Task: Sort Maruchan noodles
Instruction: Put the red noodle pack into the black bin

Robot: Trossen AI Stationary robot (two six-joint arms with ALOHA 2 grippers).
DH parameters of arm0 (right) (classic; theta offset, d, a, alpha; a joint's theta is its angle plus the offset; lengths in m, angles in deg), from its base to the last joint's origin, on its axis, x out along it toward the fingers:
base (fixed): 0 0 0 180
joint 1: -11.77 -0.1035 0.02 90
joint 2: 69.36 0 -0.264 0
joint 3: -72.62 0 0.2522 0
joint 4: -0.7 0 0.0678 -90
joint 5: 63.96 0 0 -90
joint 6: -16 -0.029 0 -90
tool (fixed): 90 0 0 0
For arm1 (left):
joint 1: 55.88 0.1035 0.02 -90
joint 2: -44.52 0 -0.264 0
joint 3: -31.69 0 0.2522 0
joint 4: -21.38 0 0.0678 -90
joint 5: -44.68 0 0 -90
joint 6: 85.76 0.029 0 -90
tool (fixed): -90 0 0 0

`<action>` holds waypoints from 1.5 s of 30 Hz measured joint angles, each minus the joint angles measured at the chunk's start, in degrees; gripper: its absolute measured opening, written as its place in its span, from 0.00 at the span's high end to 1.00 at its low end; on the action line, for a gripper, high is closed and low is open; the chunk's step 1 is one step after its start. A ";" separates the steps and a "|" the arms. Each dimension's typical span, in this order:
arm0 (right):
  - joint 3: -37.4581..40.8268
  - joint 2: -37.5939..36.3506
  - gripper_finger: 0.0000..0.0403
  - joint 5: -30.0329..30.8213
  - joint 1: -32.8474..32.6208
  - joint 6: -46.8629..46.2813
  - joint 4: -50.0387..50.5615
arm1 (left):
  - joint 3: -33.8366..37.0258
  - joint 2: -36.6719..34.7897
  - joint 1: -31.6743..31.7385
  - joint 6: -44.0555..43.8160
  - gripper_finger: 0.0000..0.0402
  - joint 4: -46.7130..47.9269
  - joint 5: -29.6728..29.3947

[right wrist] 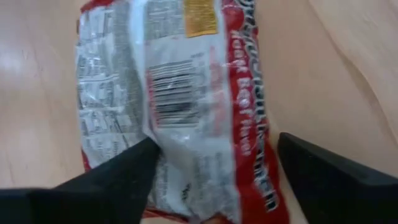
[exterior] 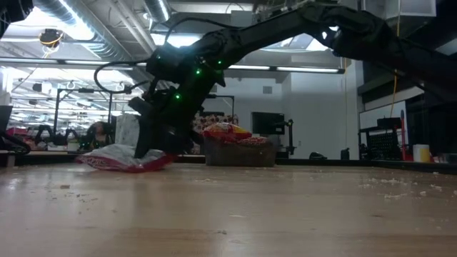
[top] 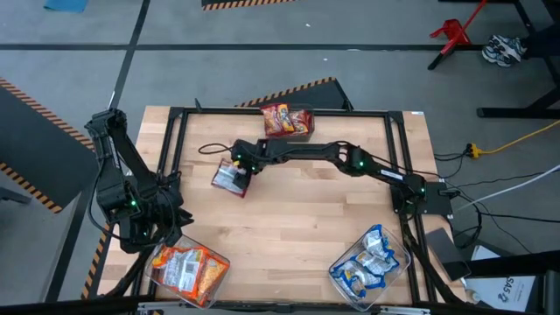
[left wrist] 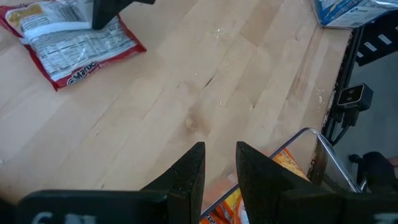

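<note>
One red-and-silver Maruchan packet (top: 229, 178) lies flat on the table left of centre, printed back side up (right wrist: 180, 93). My right gripper (top: 241, 170) reaches across from the right and stands over the packet's end, pointing down and open (right wrist: 214, 149). One finger is above the packet's back seam, and the other is over bare wood beside the packet's red edge. My left gripper (top: 171, 232) hovers by the near-left bin and holds nothing. Its fingers (left wrist: 219, 155) stand a narrow gap apart. The packet also appears in the left wrist view (left wrist: 74, 43). My right gripper is open over the packet's end with one fingertip (right wrist: 146, 155) above the silver back seam (right wrist: 163, 134). I cannot tell whether it touches the packet. The packet lies flat on the table.
Three clear bins stand on the table: a far one (top: 304, 131) with red-orange packets, a near-left one (top: 219, 262) with orange-and-silver packets, and a near-right one (top: 402, 258) with blue-and-white packets. A black frame (top: 175, 131) edges the table. Bare wood lies between the bins.
</note>
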 joint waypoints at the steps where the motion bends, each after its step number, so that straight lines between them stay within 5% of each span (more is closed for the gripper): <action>1: 0.00 0.00 0.25 0.15 -0.04 -0.02 0.20 | 0.00 0.00 0.00 0.02 0.79 -0.01 0.02; 13: -0.89 0.00 0.95 -2.48 0.00 -2.96 1.35 | 0.00 0.00 0.01 0.42 0.79 0.01 0.00; 25: -0.81 -8.47 0.98 -4.11 1.48 -8.55 5.05 | 0.02 0.02 -0.01 0.48 0.79 0.09 -0.67; 36: -0.90 -22.25 0.99 10.97 9.59 -8.56 19.12 | 0.02 0.02 -0.01 0.46 0.79 0.44 -4.05; 45: -0.62 -25.83 0.99 15.36 17.60 -8.37 31.69 | 0.02 0.02 0.01 0.39 0.79 0.44 -4.33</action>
